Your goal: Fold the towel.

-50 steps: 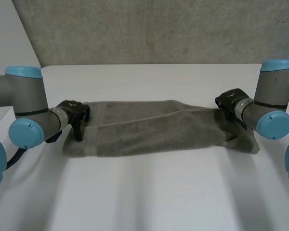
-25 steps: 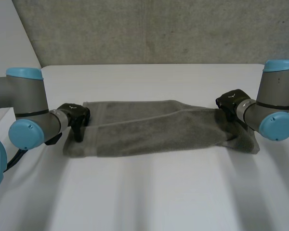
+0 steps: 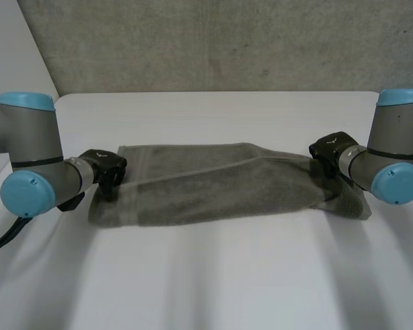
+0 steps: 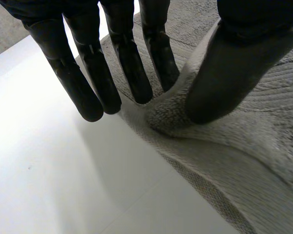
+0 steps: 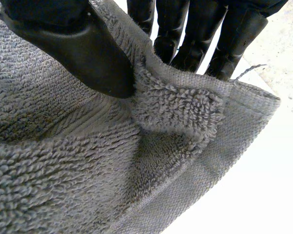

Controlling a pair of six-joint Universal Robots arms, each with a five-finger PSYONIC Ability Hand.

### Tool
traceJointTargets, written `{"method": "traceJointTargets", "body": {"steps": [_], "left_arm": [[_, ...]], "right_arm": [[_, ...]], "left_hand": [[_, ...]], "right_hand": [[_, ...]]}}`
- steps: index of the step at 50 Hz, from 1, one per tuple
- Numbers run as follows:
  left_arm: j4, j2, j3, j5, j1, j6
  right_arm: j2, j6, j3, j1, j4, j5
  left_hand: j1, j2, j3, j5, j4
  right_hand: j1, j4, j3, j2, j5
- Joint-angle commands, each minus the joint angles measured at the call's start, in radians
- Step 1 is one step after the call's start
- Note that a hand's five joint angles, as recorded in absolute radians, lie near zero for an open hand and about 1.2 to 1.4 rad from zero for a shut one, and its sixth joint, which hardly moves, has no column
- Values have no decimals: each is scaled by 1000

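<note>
On the wide table [image 3: 213, 275], left hand [image 3: 104, 168] and right hand [image 3: 330, 150] pinch towel [image 3: 213, 185] edges.

One towel [image 3: 213, 189] lying on one table [image 3: 213, 275], two hands, left hand [image 3: 103, 167] and right hand [image 3: 332, 150], pinching the towel's ends, two arms [image 3: 38, 144] flanking the towel.

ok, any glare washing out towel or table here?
Head view: no hot spots on table or towel. Left wrist view: table bright white beside the left hand, towel weave unaffected. Right wrist view: table washed white past the towel's edge.
</note>
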Motion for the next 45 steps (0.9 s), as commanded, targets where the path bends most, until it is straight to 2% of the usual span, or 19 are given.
{"method": "traceJointTargets", "body": {"steps": [1, 5, 6, 7, 9, 19, 25, 30, 35, 39, 45], "left_arm": [[12, -8, -1, 3, 0, -2], [12, -15, 1, 3, 0, 0], [12, -18, 1, 3, 0, 1], [14, -23, 4, 3, 0, 1], [17, -28, 5, 3, -1, 1], [158, -31, 45, 10, -2, 0], [267, -66, 151, 8, -3, -5], [342, -150, 284, 2, -6, 0], [345, -253, 405, -6, -15, 0], [345, -314, 467, -7, -23, 1], [351, -386, 522, -4, -34, 1]], "right_arm": [[-12, -2, 20, 0, -9, -2], [-18, -2, 26, -3, -14, -2], [-18, -2, 26, -3, -14, -2], [-19, 0, 26, -3, -15, -2], [-19, 0, 26, -5, -15, -2], [-30, 11, 21, -5, -64, 0], [-32, 24, 7, -3, -121, 1], [-33, 83, -5, -3, -222, -3], [14, 95, -66, -2, -313, -15], [76, 90, -144, -2, -301, -11], [184, 87, -307, -2, -192, -11]], "left_hand": [[-346, -344, -340, -342, -323], [-291, -289, -285, -287, -268], [-151, -150, -145, -147, -128], [103, 105, 109, 107, 126], [172, 174, 178, 176, 195], [173, 174, 179, 177, 196], [173, 174, 179, 177, 196], [173, 174, 179, 177, 196], [173, 174, 179, 177, 196], [173, 174, 179, 177, 196], [173, 174, 179, 177, 196]], "right_hand": [[59, 55, 55, 65, 48], [59, 55, 55, 65, 48], [59, 55, 55, 65, 48], [59, 55, 55, 65, 48], [59, 55, 55, 65, 48], [59, 55, 55, 65, 48], [59, 55, 55, 65, 48], [59, 55, 55, 65, 48], [59, 55, 55, 65, 48], [59, 55, 55, 65, 48], [59, 55, 55, 65, 48]]}}
